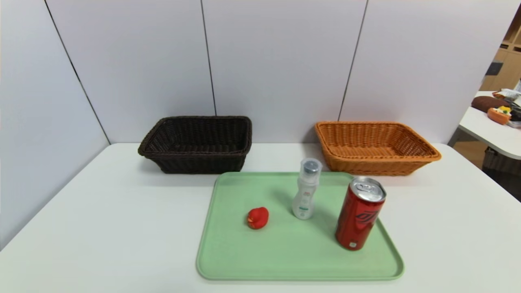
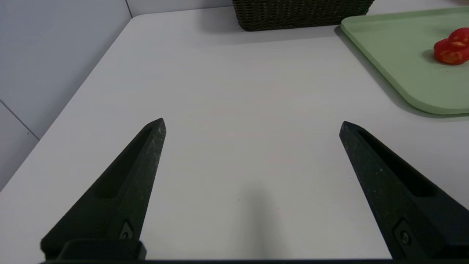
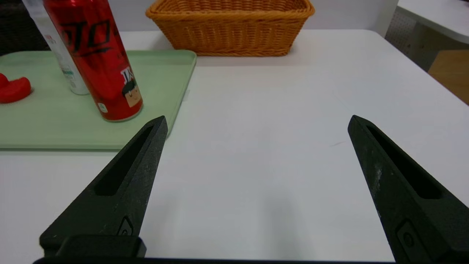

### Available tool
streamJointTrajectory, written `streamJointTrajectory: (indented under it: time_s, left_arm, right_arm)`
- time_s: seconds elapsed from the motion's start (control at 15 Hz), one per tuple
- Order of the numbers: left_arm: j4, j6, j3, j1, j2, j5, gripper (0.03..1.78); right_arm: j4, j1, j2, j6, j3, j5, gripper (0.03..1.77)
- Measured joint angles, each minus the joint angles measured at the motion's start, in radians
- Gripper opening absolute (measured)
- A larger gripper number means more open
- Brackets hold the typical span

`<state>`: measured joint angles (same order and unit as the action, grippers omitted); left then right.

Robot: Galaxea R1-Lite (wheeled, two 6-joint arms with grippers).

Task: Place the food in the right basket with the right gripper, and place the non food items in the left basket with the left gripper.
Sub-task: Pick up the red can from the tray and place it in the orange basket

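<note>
A tall red drink can stands upright at the right side of a green tray. A small white bottle stands at the tray's middle, and a tiny red duck toy lies to its left. The dark brown basket sits at the back left, the orange basket at the back right; both look empty. My left gripper hangs open over bare table left of the tray. My right gripper hangs open over bare table right of the tray. Neither shows in the head view.
White wall panels close the table's back and left sides. The white table has bare surface on both sides of the tray. Another table with clutter stands beyond the right edge.
</note>
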<state>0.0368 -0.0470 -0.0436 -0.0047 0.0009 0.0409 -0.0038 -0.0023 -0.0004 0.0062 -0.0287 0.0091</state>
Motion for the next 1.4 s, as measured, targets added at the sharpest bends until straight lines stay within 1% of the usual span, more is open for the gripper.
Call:
streamJointTrajectory:
  time_s: [0.2, 0.27, 0.47, 0.8, 0.93, 1.13, 1.27, 1.4]
  left_arm:
    - [0.112, 0.006, -0.111, 0.0, 0.021, 0.038, 1.69]
    - [0.133, 0.007, -0.143, 0.0, 0.039, 0.044, 1.69]
    - [0.148, 0.009, -0.233, -0.001, 0.148, 0.047, 1.69]
    - [0.149, 0.009, -0.407, -0.003, 0.413, 0.06, 1.69]
    - [0.149, 0.009, -0.461, -0.003, 0.519, 0.094, 1.69]
    - [0.147, 0.003, -0.537, -0.003, 0.675, 0.167, 1.69]
    - [0.138, -0.003, -0.587, -0.004, 0.776, 0.203, 1.69]
    - [0.123, -0.016, -0.637, -0.016, 0.872, 0.235, 1.69]
  right_arm:
    - [0.111, 0.0, 0.0, 0.002, -0.077, 0.03, 1.7]
    - [0.144, 0.0, 0.002, 0.001, -0.104, 0.036, 1.7]
    - [0.225, 0.0, 0.046, 0.002, -0.182, 0.054, 1.7]
    - [0.256, 0.019, 0.21, 0.003, -0.283, 0.06, 1.7]
    - [0.264, 0.036, 0.291, 0.004, -0.319, 0.06, 1.7]
    - [0.281, 0.048, 0.419, 0.005, -0.383, 0.062, 1.7]
    - [0.3, 0.057, 0.503, 0.004, -0.426, 0.084, 1.7]
    - [0.306, 0.061, 0.584, 0.004, -0.458, 0.127, 1.7]
